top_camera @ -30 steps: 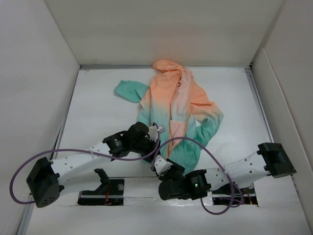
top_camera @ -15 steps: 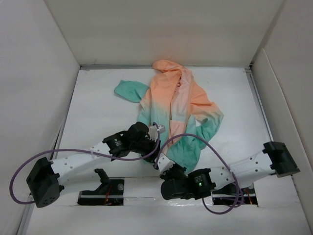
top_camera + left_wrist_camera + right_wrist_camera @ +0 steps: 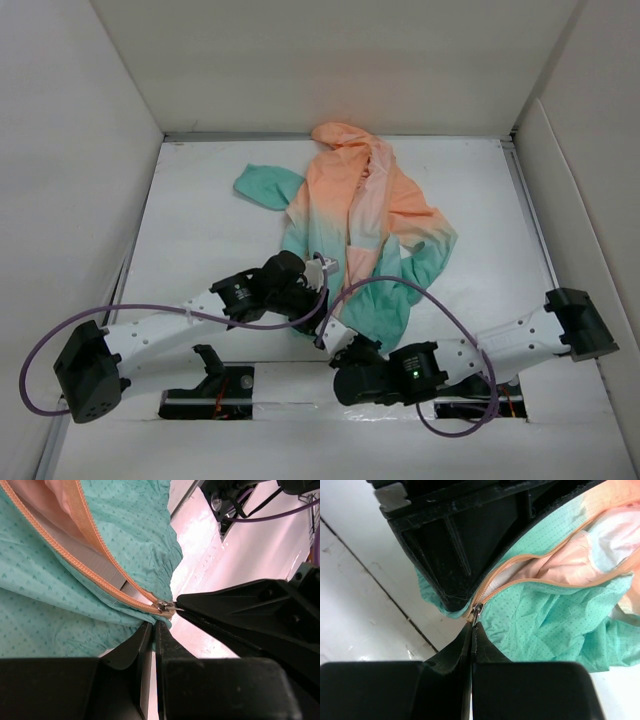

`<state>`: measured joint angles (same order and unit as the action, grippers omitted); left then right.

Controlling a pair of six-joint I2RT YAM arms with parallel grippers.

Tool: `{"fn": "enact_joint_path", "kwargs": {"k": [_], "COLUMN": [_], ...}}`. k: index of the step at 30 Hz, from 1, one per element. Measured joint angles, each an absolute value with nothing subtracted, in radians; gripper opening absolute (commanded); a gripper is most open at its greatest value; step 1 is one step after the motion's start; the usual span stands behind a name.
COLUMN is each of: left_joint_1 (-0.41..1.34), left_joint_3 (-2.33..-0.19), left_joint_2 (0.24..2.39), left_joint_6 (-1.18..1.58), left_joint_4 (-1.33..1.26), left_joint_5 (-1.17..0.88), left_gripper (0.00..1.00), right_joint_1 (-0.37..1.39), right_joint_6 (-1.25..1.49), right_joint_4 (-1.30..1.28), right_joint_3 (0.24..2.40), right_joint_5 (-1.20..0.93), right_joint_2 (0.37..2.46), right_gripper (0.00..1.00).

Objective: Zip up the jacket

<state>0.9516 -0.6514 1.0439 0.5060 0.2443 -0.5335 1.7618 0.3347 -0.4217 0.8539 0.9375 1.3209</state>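
At the near hem of the jacket (image 3: 365, 215), both grippers meet at the foot of the zipper (image 3: 75, 560). The left gripper (image 3: 153, 625) has its jaws pressed almost together, only a thin slit between them, with the tips pinching the teal hem (image 3: 159, 621) just below the zipper's end. The right gripper (image 3: 471, 626) has its jaws fully closed, and the tips pinch the small metal pull (image 3: 476, 610) at the bottom of the zipper. The two grippers are just beside each other, the left one's black body filling the upper part of the right wrist view.

The jacket lies flat in the middle of the white table (image 3: 200, 230). Its long axis runs away from the arms: the peach hood (image 3: 345, 140) points to the far side and the teal hem points toward the arm bases. The orange zipper runs along that axis and is open, showing pale pink lining (image 3: 368, 205). One teal sleeve (image 3: 262, 185) spreads out to the left.
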Motion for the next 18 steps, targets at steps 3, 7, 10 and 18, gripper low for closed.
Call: {"fn": "enact_joint_path", "kwargs": {"k": [3,7,10,18], "left_joint_1": [0.981,1.006,1.007,1.007], "left_joint_3": [-0.651,-0.651,-0.652,-0.651], "left_joint_2": [1.044,1.043,1.03,1.005], "left_joint_6": [0.507,0.516,0.525,0.532], "left_joint_4": [0.245,0.232,0.223,0.238], "left_joint_5": [-0.517,-0.478,-0.449,-0.418], "left_gripper": [0.0,0.0,0.0,0.0], "right_joint_1": [1.75,1.689,1.626,1.532], "right_joint_6": [0.318,0.289,0.264,0.221], "right_joint_4": [-0.402,-0.346,-0.291,-0.196], "right_joint_3": [0.825,0.776,0.73,0.691], "right_joint_5": [0.904,0.806,0.723,0.579], "right_joint_2": [1.262,1.169,1.104,1.065], "right_gripper": [0.0,0.0,0.0,0.0]}}
